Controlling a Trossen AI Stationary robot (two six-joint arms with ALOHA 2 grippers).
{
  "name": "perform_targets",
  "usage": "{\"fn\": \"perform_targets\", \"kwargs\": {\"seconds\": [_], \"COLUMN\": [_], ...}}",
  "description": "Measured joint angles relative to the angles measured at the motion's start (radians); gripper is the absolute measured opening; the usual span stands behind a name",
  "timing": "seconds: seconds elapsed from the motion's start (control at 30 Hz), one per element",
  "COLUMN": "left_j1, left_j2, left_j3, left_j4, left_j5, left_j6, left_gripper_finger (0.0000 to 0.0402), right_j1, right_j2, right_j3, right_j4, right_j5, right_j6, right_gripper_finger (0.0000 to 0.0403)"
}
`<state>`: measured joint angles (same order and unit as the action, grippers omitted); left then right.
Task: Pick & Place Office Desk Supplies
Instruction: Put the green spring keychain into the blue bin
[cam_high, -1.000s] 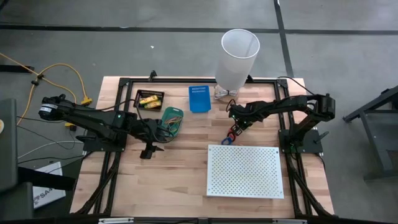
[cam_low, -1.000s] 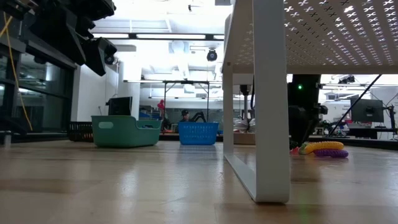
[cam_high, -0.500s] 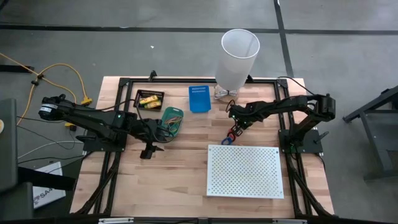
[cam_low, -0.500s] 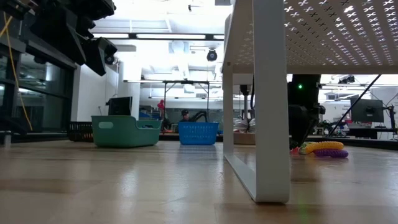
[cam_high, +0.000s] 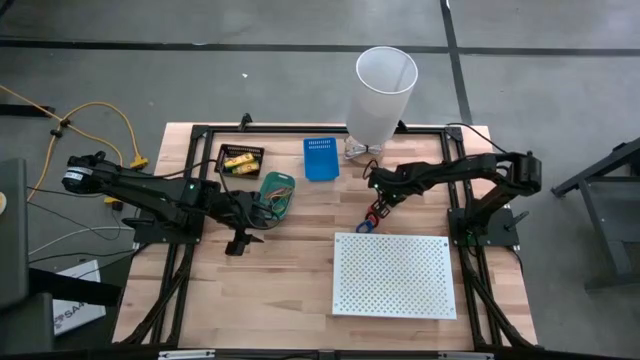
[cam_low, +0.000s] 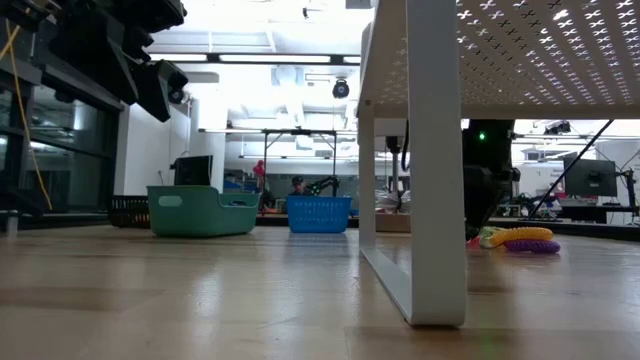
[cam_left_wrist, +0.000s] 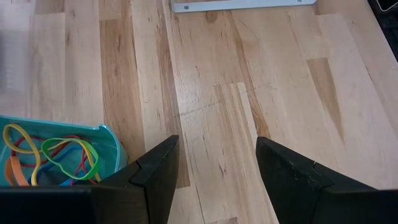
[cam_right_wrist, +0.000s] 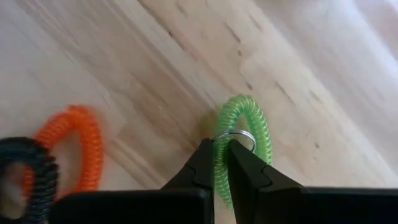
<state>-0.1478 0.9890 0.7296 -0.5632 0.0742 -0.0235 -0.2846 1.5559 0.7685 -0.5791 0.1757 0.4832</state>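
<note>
Wooden desk (cam_high: 290, 260) planks lie under both my arms; my right tool (cam_right_wrist: 222, 163) is low over the wood, its fingers pinching a green coil loop (cam_right_wrist: 244, 134) with a small metal ring; an orange coil loop (cam_right_wrist: 74, 146) and a black coil loop (cam_right_wrist: 25, 171) lie near it on the wood; my left tool (cam_left_wrist: 214, 174) hangs spread wide and holds nothing, just beside a teal tray (cam_left_wrist: 113, 144) with thin rubber bands (cam_left_wrist: 53, 155) inside it.
</note>
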Motion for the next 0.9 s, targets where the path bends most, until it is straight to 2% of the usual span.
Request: {"fn": "perform_targets", "kwargs": {"seconds": [0.47,0.7,0.9], "left_j1": [0.000,0.000,0.000], "left_j2": [0.000,0.000,0.000], "left_j3": [0.000,0.000,0.000], "left_j4": [0.000,0.000,0.000], "left_j5": [0.000,0.000,0.000], "left_j6": [0.000,-0.001,0.000], "left_gripper_finger": [0.0207,0.0207,0.0207], "right_j1": [0.083,0.114,0.136], "right_j2": [-0.200,-0.212,-0.212], "right_j3": [0.001,0.001,0.001], "right_j4": [0.041,0.099,0.244], "right_j5": [0.001,0.001,-0.003], "right_j6": [-0.016,-0.021,-0.072], "right_gripper_finger": [0.0012,0.0012,0.0012]}}
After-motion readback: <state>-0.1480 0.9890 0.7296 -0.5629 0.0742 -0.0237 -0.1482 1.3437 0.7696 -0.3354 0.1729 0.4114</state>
